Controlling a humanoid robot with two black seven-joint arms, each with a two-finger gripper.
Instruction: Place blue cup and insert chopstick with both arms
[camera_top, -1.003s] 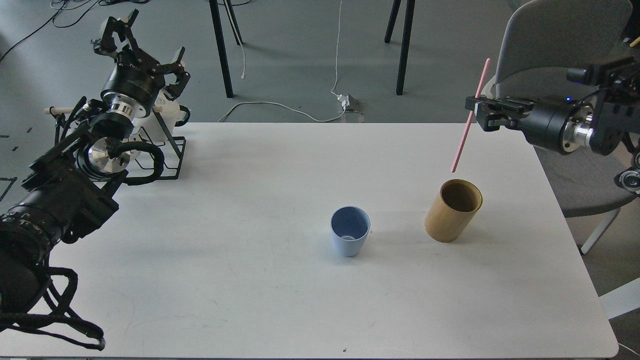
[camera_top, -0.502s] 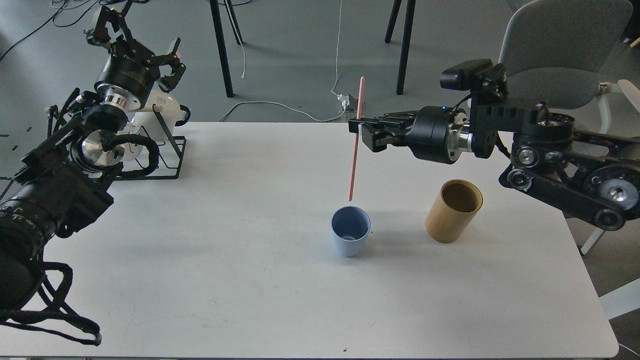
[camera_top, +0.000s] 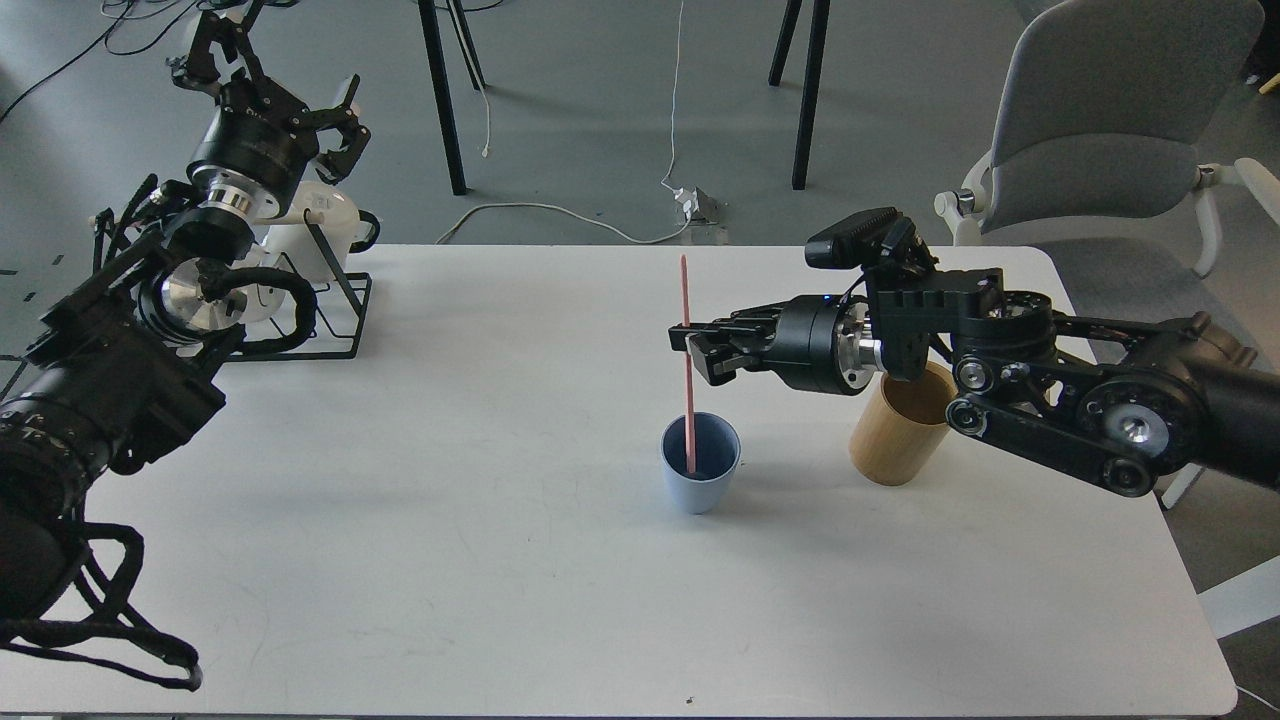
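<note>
The blue cup (camera_top: 700, 475) stands upright near the middle of the white table (camera_top: 500, 560). My right gripper (camera_top: 690, 345) is shut on the pink chopstick (camera_top: 686, 300), holding it upright above the cup. The stick's lower end is inside the cup's mouth. My left gripper (camera_top: 270, 70) is open and empty, raised high at the far left above the black wire rack (camera_top: 330, 310).
A tan wooden cylinder (camera_top: 900, 435) stands right of the blue cup, partly behind my right arm. The wire rack with white mugs (camera_top: 310, 225) sits at the table's back left corner. A grey chair (camera_top: 1110, 150) stands beyond the table's right end.
My right gripper has moved left from over the tan cylinder to over the blue cup, then down, so the chopstick's tip has gone into the cup. The left arm rose slightly.
</note>
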